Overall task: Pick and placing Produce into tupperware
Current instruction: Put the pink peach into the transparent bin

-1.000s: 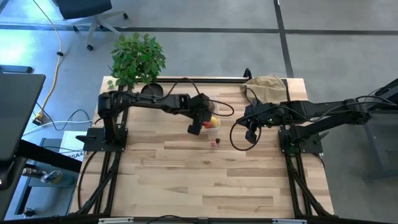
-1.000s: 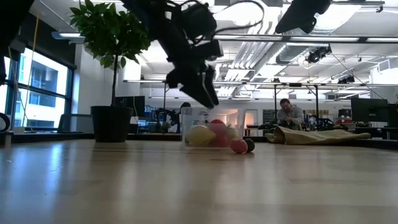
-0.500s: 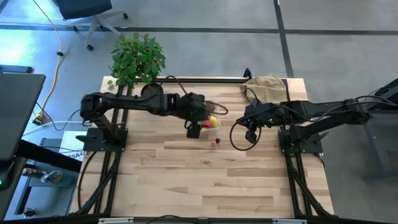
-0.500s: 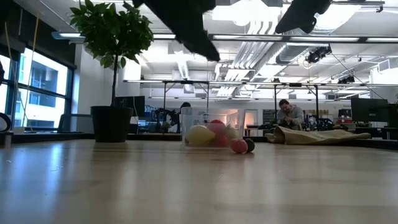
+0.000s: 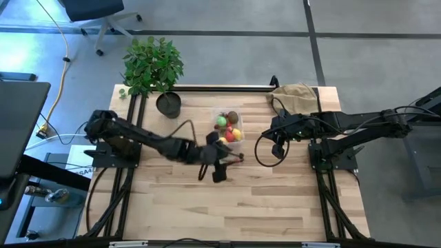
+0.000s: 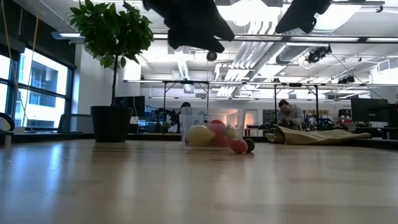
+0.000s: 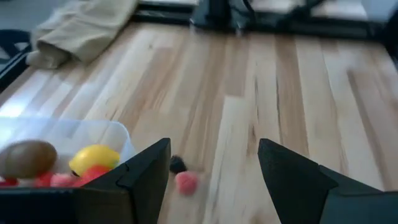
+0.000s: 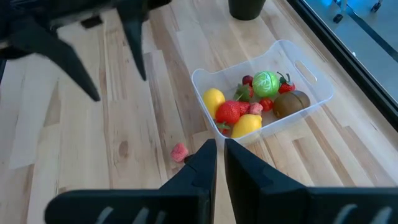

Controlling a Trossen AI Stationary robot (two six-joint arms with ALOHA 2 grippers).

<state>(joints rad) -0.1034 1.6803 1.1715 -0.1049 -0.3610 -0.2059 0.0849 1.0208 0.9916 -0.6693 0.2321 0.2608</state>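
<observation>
From above, the clear plastic tub [image 5: 228, 128] sits near the middle of the pale, striped wooden table [image 5: 275, 200], packed with toy fruit [image 5: 231, 129] — a green ball, a brown kiwi shape, yellow lemons, red berries. The left gripper [image 5: 219, 165] now hangs over bare planks on the near side of the tub, having swung off it in the last second, its fingers spread and empty; the right gripper [image 5: 278, 149] waits to the tub's right, pinched shut. A leafy plant in a round black pot [image 5: 168, 105] stands behind, a crumpled tan bag [image 5: 295, 94] at the far right corner. At table height the tub [image 6: 209, 127] shows glossy fruit through its wall, with a pink berry [image 6: 239, 146] and a small dark one [image 6: 249, 145] lying just beside it. The left wrist camera sees that same pink berry [image 7: 186, 182] and dark berry [image 7: 178, 164] between its wide-apart fingers [image 7: 146, 169]. The right wrist camera looks past closed fingers [image 8: 202, 163] at the tub's rounded rim [image 8: 298, 60]. Large letters are readable on the white thing at the table's left edge.
</observation>
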